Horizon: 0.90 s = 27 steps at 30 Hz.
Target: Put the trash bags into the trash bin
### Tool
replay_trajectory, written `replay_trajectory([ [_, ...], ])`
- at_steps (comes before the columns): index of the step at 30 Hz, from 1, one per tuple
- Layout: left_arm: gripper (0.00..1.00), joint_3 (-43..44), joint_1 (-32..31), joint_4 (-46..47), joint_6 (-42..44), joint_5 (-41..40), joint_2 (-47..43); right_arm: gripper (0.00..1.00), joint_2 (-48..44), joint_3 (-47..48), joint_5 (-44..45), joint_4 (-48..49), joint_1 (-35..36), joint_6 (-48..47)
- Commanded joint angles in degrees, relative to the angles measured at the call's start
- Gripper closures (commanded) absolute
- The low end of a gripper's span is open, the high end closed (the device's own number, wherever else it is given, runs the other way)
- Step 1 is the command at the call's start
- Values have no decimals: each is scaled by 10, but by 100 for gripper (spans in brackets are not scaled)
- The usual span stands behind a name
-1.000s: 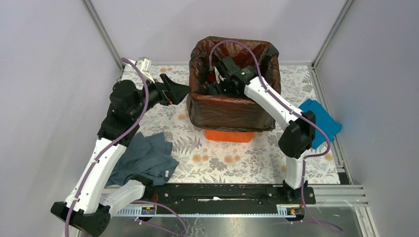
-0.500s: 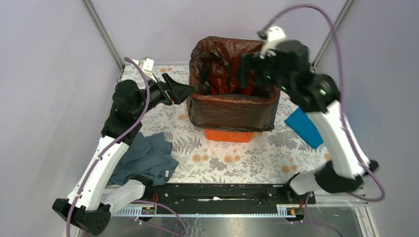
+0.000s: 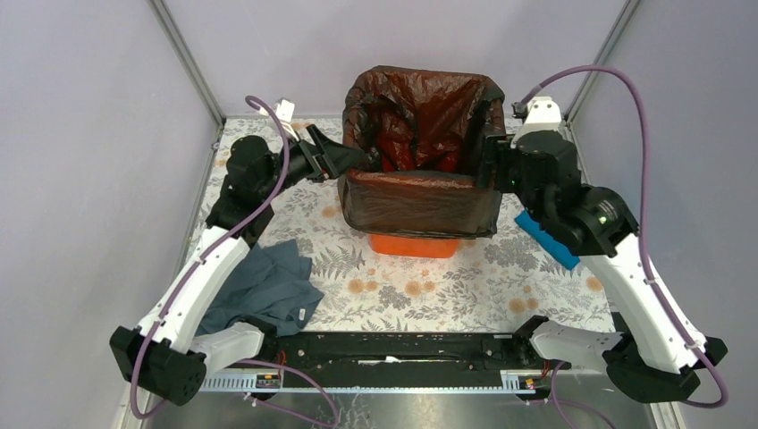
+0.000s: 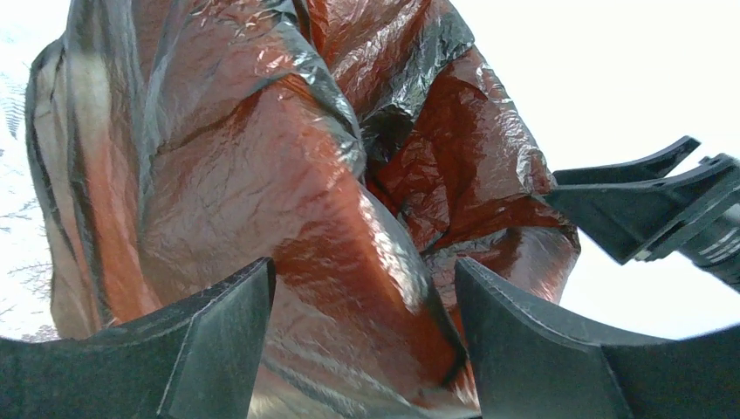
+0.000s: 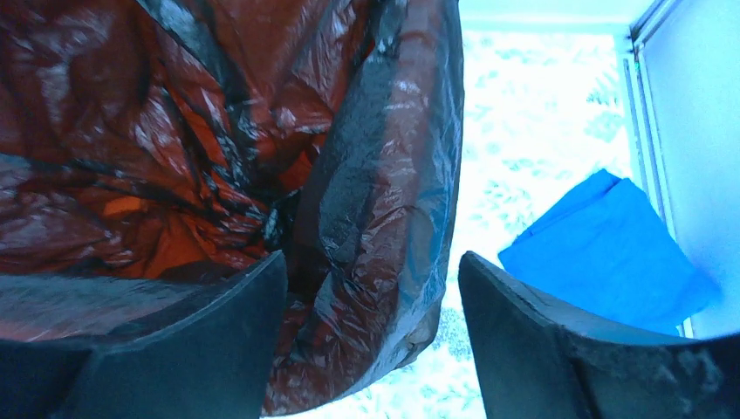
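The orange trash bin (image 3: pixel 414 244) stands at the table's far middle, only its base bare. The black trash bag (image 3: pixel 420 201) lines it and is stretched brownish over the rim and down the outer walls. My left gripper (image 3: pixel 356 158) is open at the bin's left rim corner; in the left wrist view the bag (image 4: pixel 288 201) fills the space between its fingers. My right gripper (image 3: pixel 491 164) is open at the bin's right rim; in the right wrist view the bag-covered rim (image 5: pixel 384 192) lies between its fingers.
A grey-blue cloth (image 3: pixel 264 284) lies at the near left by the left arm. A bright blue cloth (image 3: pixel 547 237) lies right of the bin under the right arm, also in the right wrist view (image 5: pixel 611 253). Metal frame posts stand at the back corners.
My right arm lifted out of the bin and swung to its right rim. My left gripper moved only a little at the bin's left rim.
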Motion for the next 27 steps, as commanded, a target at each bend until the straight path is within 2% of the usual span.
replay_trajectory([
  [1,23,-1,-12,92,-40,24,22,24,1,-23,26,34,2,27],
  [6,24,19,-33,100,-39,18,56,25,18,-42,39,48,2,30],
  [8,21,30,-34,78,-21,4,54,27,23,-51,58,56,2,27],
  [14,9,60,-34,-72,102,-127,-6,48,44,-50,112,59,2,17],
  [21,6,47,-34,-181,200,-281,-115,73,101,-5,175,22,2,5],
  [27,5,-7,-34,-191,200,-299,-193,94,143,38,245,20,0,-25],
])
